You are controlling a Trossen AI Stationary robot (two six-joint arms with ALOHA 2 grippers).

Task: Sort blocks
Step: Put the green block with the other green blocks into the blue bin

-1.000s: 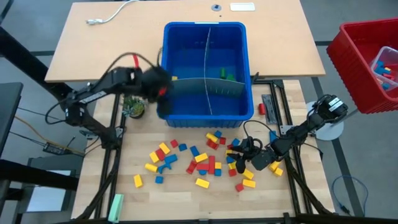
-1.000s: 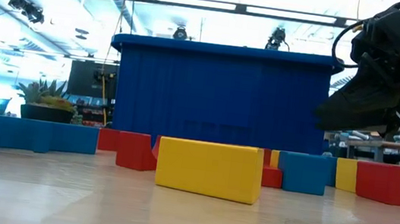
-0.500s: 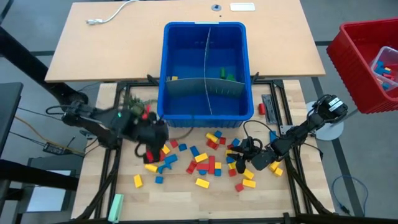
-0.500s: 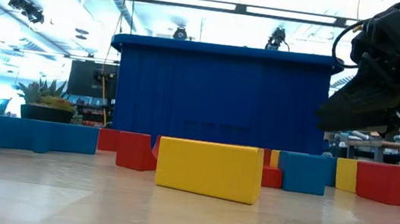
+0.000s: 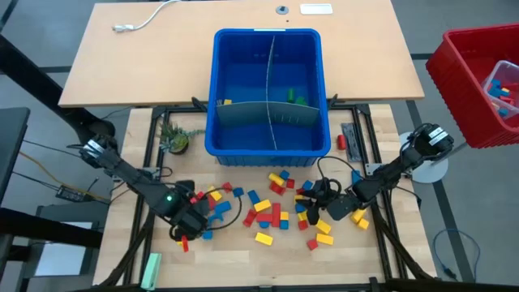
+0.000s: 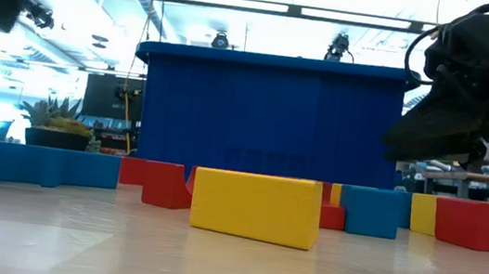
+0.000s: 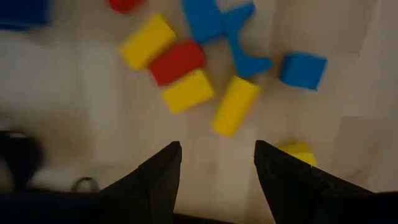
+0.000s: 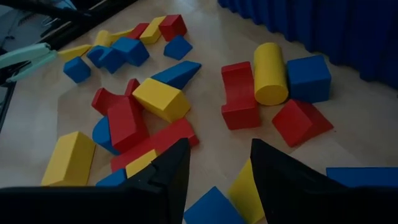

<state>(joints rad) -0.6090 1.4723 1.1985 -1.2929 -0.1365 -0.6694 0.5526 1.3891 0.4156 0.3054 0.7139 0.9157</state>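
Small red, yellow and blue blocks (image 5: 268, 207) lie scattered on the wooden table in front of the blue bin (image 5: 268, 89). A few green and yellow ones lie inside the bin. My left gripper (image 5: 190, 221) hangs open, pointing down, over the left cluster, above a yellow cylinder (image 7: 235, 106), and holds nothing (image 7: 217, 155). My right gripper (image 5: 315, 204) slants down over the right cluster, open, with nothing between its fingers (image 8: 217, 155). In the low view it hovers clear of the blocks (image 6: 455, 97).
A curved grey divider (image 5: 272, 113) splits the bin. A small potted plant (image 5: 174, 139) stands at the bin's left near corner. A pale green bar (image 5: 150, 268) lies at the near left edge. A red crate (image 5: 478, 81) sits off the table's right.
My left gripper has swung from the bin's left near corner toward the table's near edge and come down over the left cluster of blocks, rolling as it went, and has stayed open. The blocks have not moved.
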